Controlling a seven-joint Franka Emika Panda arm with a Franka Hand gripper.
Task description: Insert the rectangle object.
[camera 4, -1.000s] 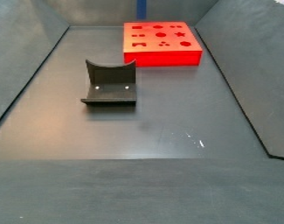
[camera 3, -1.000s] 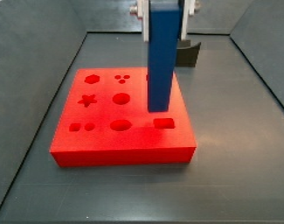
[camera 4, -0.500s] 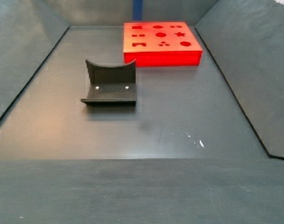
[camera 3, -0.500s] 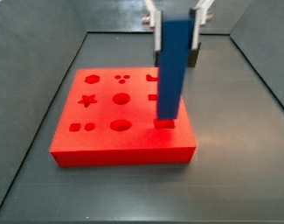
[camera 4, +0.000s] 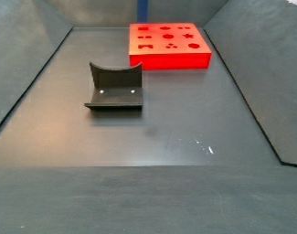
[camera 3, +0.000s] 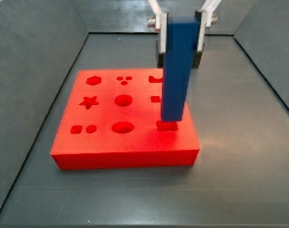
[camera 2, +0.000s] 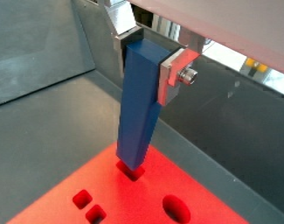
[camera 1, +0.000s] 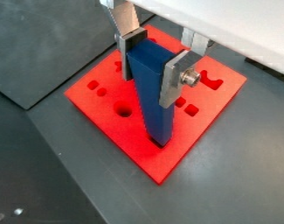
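Note:
My gripper (camera 3: pixel 182 11) is shut on the rectangle object (camera 3: pixel 176 71), a long blue bar that hangs upright from the fingers. Its lower end stands right over the square hole (camera 3: pixel 167 126) at the near right of the flat red block (camera 3: pixel 111 151). I cannot tell whether the tip has entered the hole. Both wrist views show the gripper (camera 1: pixel 154 59) (camera 2: pixel 150 48) clamping the top of the bar (camera 1: pixel 150 101) (camera 2: pixel 139 109) over the red block (camera 1: pixel 189 136) (camera 2: pixel 121 199). Only a bit of the bar shows, at the top edge, in the side view that has the block (camera 4: pixel 169 59) at the far end.
The dark fixture (camera 4: pixel 114 87) stands on the grey floor, well away from the red block; it shows behind the bar in a side view (camera 3: pixel 197 56). The block has several other shaped holes, including a star (camera 3: pixel 88 101) and a round one (camera 3: pixel 123 127). Grey walls enclose the floor.
The gripper has carried the bar a little to the right and down, from beside the square hole to over it. Over the last half second it has hardly moved.

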